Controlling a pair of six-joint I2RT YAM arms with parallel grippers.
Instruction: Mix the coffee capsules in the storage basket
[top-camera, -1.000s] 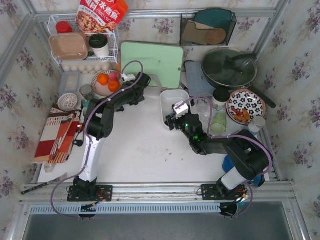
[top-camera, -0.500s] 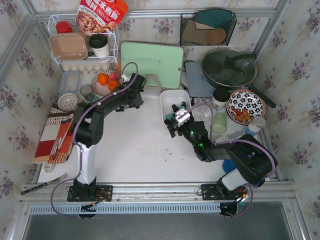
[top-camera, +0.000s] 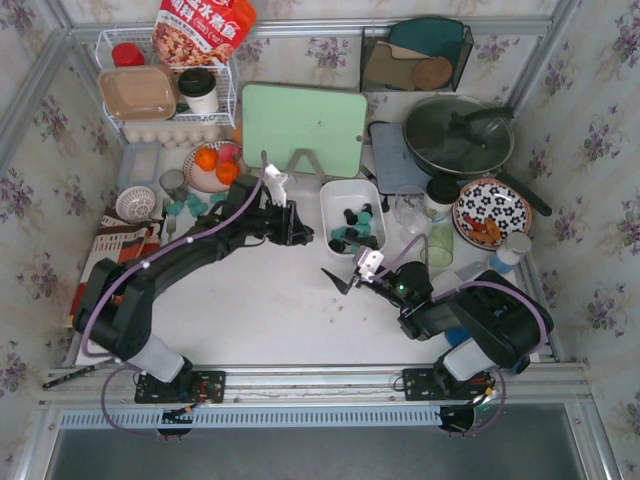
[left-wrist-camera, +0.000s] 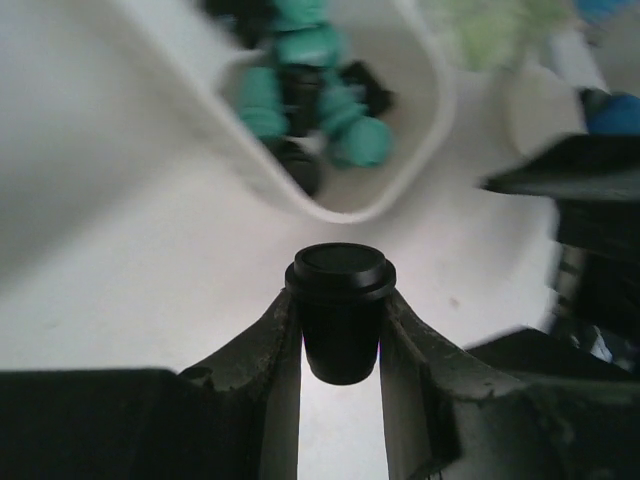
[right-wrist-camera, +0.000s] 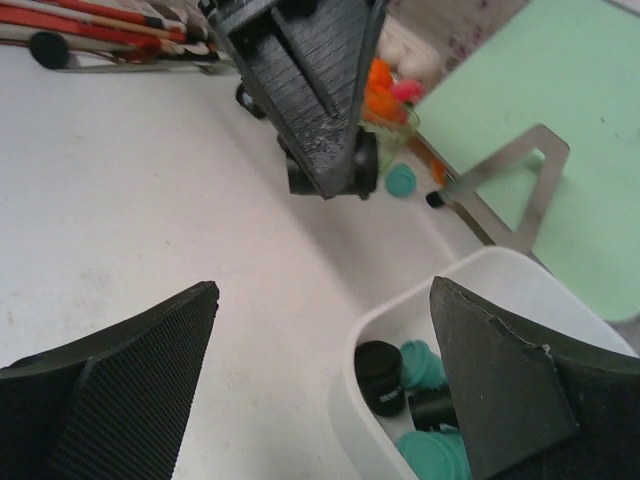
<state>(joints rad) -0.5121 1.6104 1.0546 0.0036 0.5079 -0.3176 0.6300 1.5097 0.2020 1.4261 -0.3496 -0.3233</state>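
Observation:
The white storage basket (top-camera: 328, 208) stands mid-table with black and teal coffee capsules (top-camera: 356, 229) heaped inside. My left gripper (top-camera: 296, 228) hovers just left of the basket, shut on an upright black capsule (left-wrist-camera: 340, 312) that shows between its fingers. In the left wrist view the basket (left-wrist-camera: 432, 120) and its capsules (left-wrist-camera: 318, 100) lie just ahead. My right gripper (top-camera: 345, 281) is open and empty over bare table, near the basket's near-left corner (right-wrist-camera: 372, 352). A few teal capsules (top-camera: 188, 206) lie loose at the left.
A bowl of oranges (top-camera: 214, 165) and a propped green cutting board (top-camera: 305, 125) stand behind the left arm. A glass (top-camera: 409, 210), a patterned plate (top-camera: 491, 211) and a lidded pan (top-camera: 459, 136) crowd the right. A wire rack (top-camera: 168, 92) is at back left.
My left gripper shut on a black capsule and swung from beside the orange bowl toward the basket. The right gripper backed away from the basket toward the near side and opened wider.

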